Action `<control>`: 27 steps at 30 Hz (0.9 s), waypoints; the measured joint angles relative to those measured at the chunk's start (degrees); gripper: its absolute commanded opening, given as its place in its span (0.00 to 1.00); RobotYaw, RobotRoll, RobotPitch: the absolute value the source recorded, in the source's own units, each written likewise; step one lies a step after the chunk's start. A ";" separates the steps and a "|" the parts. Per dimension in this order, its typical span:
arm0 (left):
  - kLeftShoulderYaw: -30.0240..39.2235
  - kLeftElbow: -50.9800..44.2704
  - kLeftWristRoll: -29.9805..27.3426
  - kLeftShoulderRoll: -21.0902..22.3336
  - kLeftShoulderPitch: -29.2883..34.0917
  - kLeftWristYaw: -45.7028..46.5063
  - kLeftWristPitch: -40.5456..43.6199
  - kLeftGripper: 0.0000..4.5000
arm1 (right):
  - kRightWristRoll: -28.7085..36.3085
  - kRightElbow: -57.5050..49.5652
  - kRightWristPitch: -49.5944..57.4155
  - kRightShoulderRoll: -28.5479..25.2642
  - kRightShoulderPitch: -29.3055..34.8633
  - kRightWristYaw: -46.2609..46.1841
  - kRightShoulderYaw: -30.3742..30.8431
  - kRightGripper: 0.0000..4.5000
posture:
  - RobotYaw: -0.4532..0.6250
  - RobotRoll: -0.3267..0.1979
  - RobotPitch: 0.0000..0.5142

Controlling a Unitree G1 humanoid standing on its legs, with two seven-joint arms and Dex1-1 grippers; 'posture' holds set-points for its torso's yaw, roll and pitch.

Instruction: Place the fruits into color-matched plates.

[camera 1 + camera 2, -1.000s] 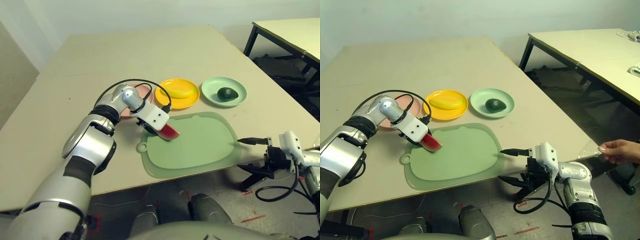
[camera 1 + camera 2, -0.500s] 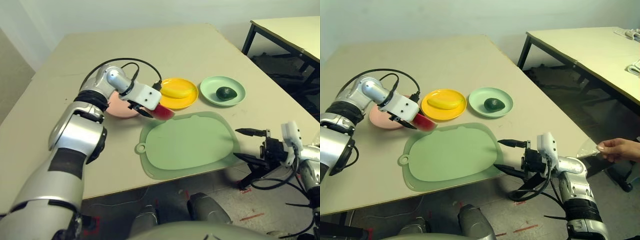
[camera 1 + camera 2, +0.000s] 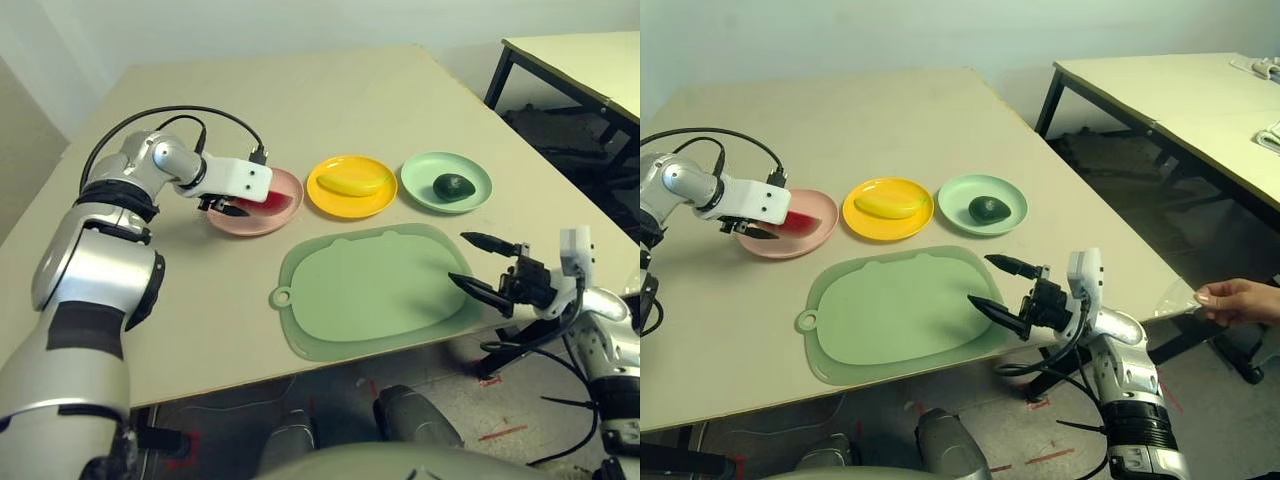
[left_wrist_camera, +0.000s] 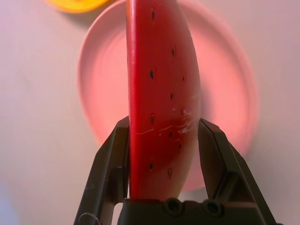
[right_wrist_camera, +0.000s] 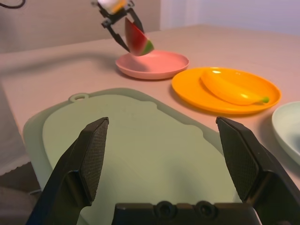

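My left claw grips the watermelon wedge, one finger on each flat side of it. I hold it above the pink plate; from the right wrist view the wedge hangs clear of the plate, rind end lowest, not resting on anything. From my left wrist camera the plate lies directly beneath the red flesh, so I judge the wedge well lined up for release.

My right claw is empty, its fingers spread wide. It hovers at the near right edge of the green mat, pointing across it toward the plates.

The banana already lies in the yellow plate, and the avocado sits in the mint green plate. Both look settled inside their rims. All three plates stand in a row on the bench, just beyond the mat, which carries nothing.

So two of the three fruits are matched, by my reckoning. What is left is the last one: lower the wedge a little, open my left claw, and draw back without dragging the fruit over the rim. A person's hand shows beyond the bench, far to my right, well apart from the work.
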 measured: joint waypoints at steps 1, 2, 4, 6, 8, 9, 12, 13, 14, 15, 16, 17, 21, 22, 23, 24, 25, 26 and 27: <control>-0.32 0.24 0.61 -0.12 0.04 1.81 1.21 0.49 | -0.04 -0.53 0.00 0.52 0.57 -0.18 0.36 1.00 | 0.14 0.62 0.00; -0.47 0.29 1.15 -0.20 0.07 2.68 1.79 0.49 | -0.09 -0.89 0.00 0.79 0.97 -0.33 0.60 1.00 | 0.14 0.62 0.00; -1.01 0.37 2.14 -0.52 0.24 5.04 3.18 0.49 | -0.30 -1.56 0.00 1.09 1.90 -0.56 1.08 1.00 | 0.13 0.62 0.00; -1.16 0.70 2.86 -1.11 1.00 6.96 4.39 0.49 | -0.44 -2.48 0.00 1.11 2.42 -0.95 1.45 1.00 | 0.13 0.62 0.00; -1.40 1.10 3.62 -1.86 2.08 8.25 5.09 0.56 | -0.45 -3.47 0.00 1.12 3.07 -1.14 1.78 1.00 | 0.12 0.62 0.00; -1.44 1.24 3.81 -2.18 2.67 8.80 5.39 0.66 | -0.47 -3.58 0.00 1.11 3.34 -1.23 1.81 1.00 | 0.12 0.62 0.00; -1.51 1.46 4.03 -2.32 3.29 9.64 5.75 0.88 | -0.66 -3.76 -0.01 1.03 4.14 -1.54 1.84 1.00 | 0.12 0.62 0.00; -1.52 1.46 4.09 -2.31 3.30 9.80 5.86 0.95 | -0.75 -3.76 -0.01 1.00 4.22 -1.57 1.85 1.00 | 0.12 0.62 0.00; -1.52 1.46 4.13 -2.32 3.30 9.97 5.90 0.99 | -0.78 -3.78 -0.02 1.00 4.22 -1.62 1.86 1.00 | 0.12 0.62 0.00; -1.52 1.46 4.21 -2.31 3.30 10.18 5.89 0.99 | -0.81 -3.79 -0.03 1.00 4.23 -1.70 1.87 1.00 | 0.12 0.62 0.00; -1.52 1.46 4.29 -2.31 3.30 10.26 5.89 0.99 | -0.82 -3.80 -0.04 1.00 4.22 -1.77 1.91 1.00 | 0.13 0.62 0.00; -1.52 1.46 4.38 -2.30 3.30 10.35 5.88 0.99 | -0.83 -3.80 -0.04 1.00 4.22 -1.83 1.97 1.00 | 0.13 0.62 0.00; -1.52 1.46 4.82 -1.83 3.29 10.70 5.64 0.99 | -0.86 -3.74 -0.04 1.26 3.90 -2.37 2.21 1.00 | 0.15 0.62 0.00; -1.48 1.45 4.83 -1.64 3.29 10.71 5.43 0.99 | -0.85 -3.67 -0.03 1.42 3.64 -2.60 2.21 1.00 | 0.15 0.62 0.00; -1.41 1.45 4.83 -1.41 3.26 10.73 5.19 0.99 | -0.82 -3.63 -0.02 1.52 3.31 -3.02 2.20 1.00 | 0.15 0.62 0.00; -1.23 1.44 4.71 -1.07 3.22 10.72 4.83 0.99 | -0.75 -3.56 -0.01 1.58 2.87 -3.49 2.15 1.00 | 0.15 0.62 0.00; -0.80 1.44 4.28 -0.71 3.11 10.70 4.50 0.99 | -0.62 -3.46 0.00 1.62 2.38 -4.15 1.91 1.00 | 0.16 0.62 0.00; -0.26 1.43 3.73 -0.41 2.97 10.56 4.23 0.99 | -0.50 -3.38 0.00 1.62 1.97 -4.72 1.60 1.00 | 0.16 0.62 0.00; 1.02 1.42 2.67 -0.03 2.76 10.10 3.88 0.99 | -0.39 -3.30 0.00 1.69 1.47 -5.79 0.90 1.00 | 0.16 0.62 0.00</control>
